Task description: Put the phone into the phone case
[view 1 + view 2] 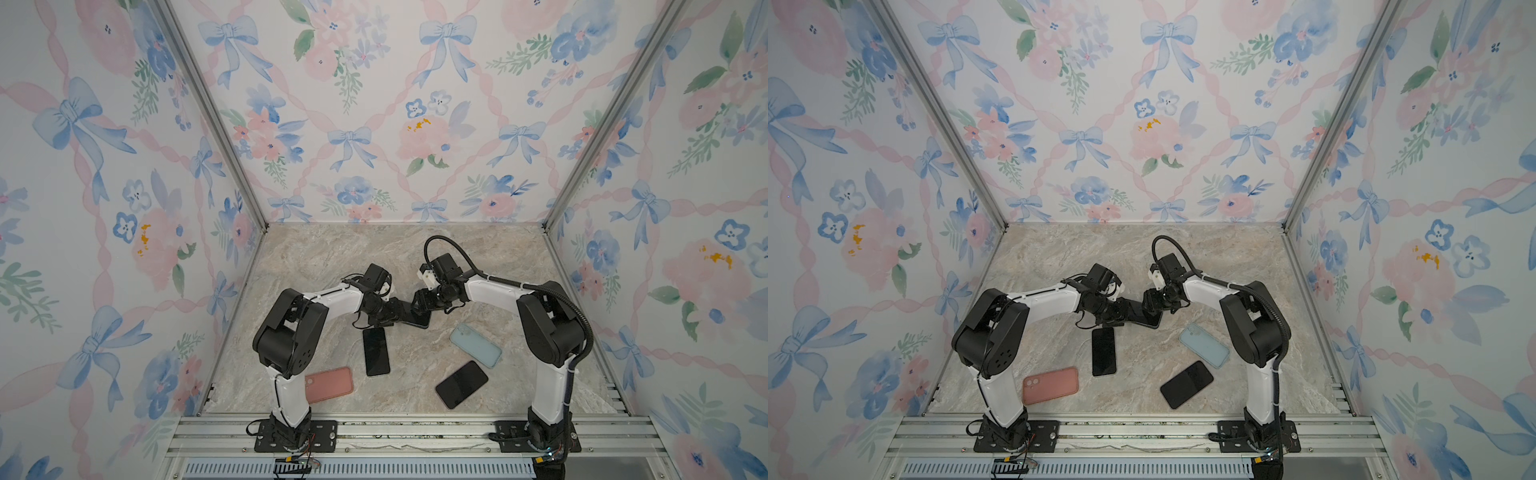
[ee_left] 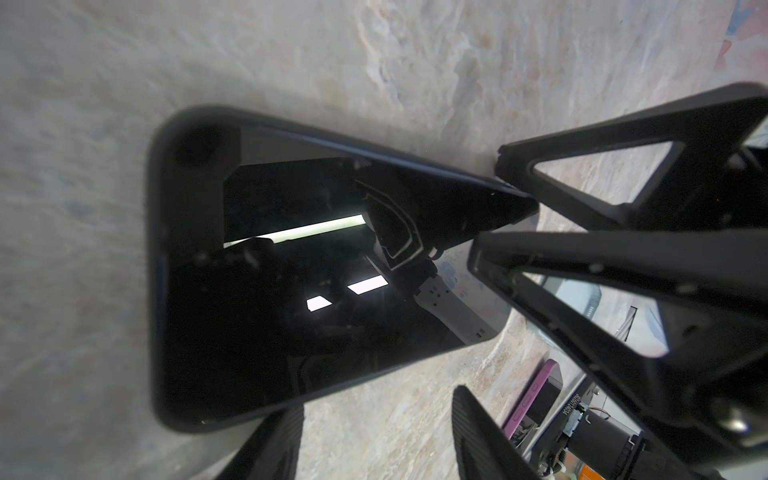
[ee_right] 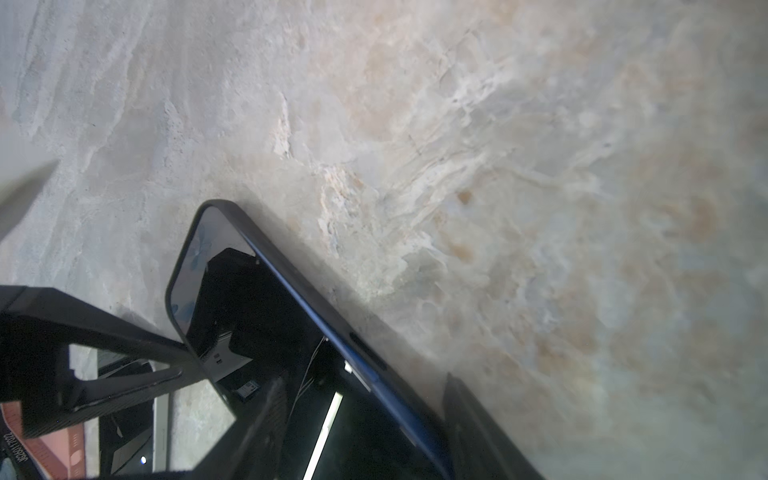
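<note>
Mid-table between the arms, we see the phone [image 2: 291, 291] screen up inside a navy case [image 3: 316, 316], near a bare phone [image 1: 376, 351]. Whether it lies flat on the table [image 1: 332, 257] we cannot tell. The left gripper [image 2: 374, 399] has its jaws spread, one fingertip [image 2: 282, 424] touching the phone's long edge and the other clear of it. The right gripper [image 3: 361, 380] straddles the opposite rim, one finger over the screen and one outside, and it is not clamping yet. A pale blue case [image 1: 476, 345] and a pink case [image 1: 330, 384] lie apart.
</note>
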Motion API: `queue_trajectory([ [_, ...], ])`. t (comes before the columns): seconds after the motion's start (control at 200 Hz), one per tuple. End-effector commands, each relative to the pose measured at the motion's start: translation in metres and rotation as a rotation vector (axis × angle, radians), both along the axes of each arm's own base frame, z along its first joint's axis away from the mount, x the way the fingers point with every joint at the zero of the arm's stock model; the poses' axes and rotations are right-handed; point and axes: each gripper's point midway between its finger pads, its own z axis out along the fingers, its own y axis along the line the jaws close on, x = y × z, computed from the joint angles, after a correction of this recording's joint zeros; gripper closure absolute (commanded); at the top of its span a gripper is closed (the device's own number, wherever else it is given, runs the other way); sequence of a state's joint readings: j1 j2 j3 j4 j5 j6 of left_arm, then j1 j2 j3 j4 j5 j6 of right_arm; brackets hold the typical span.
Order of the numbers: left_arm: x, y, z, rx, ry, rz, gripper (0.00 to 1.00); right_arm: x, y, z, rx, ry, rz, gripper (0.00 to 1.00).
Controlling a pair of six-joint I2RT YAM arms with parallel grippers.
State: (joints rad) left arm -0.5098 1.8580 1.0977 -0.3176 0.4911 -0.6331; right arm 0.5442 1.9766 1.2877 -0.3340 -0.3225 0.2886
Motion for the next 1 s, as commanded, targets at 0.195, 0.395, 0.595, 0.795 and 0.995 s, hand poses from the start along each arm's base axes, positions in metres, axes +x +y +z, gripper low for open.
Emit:
queue_trajectory([
  [0.195, 0.007, -0.002, -0.008, -0.001, 0.012, 0.008, 0.44, -0.032, 0.007, -0.003, 0.013, 0.042, 0.012, 0.38],
  [0.395, 0.014, -0.006, -0.004, -0.01, 0.001, 0.009, 0.44, -0.047, 0.011, -0.004, 0.012, 0.052, 0.014, 0.4],
  [0.595, 0.018, -0.01, 0.0, -0.02, -0.007, 0.009, 0.47, -0.055, 0.008, 0.002, 0.011, 0.057, -0.02, 0.41],
  [0.795, 0.019, -0.012, -0.003, -0.019, 0.001, 0.006, 0.49, -0.065, 0.006, 0.005, 0.029, 0.064, -0.039, 0.43],
  [0.995, 0.018, -0.009, -0.002, -0.003, -0.011, 0.016, 0.5, -0.075, 0.016, -0.002, 0.025, 0.084, -0.021, 0.44],
])
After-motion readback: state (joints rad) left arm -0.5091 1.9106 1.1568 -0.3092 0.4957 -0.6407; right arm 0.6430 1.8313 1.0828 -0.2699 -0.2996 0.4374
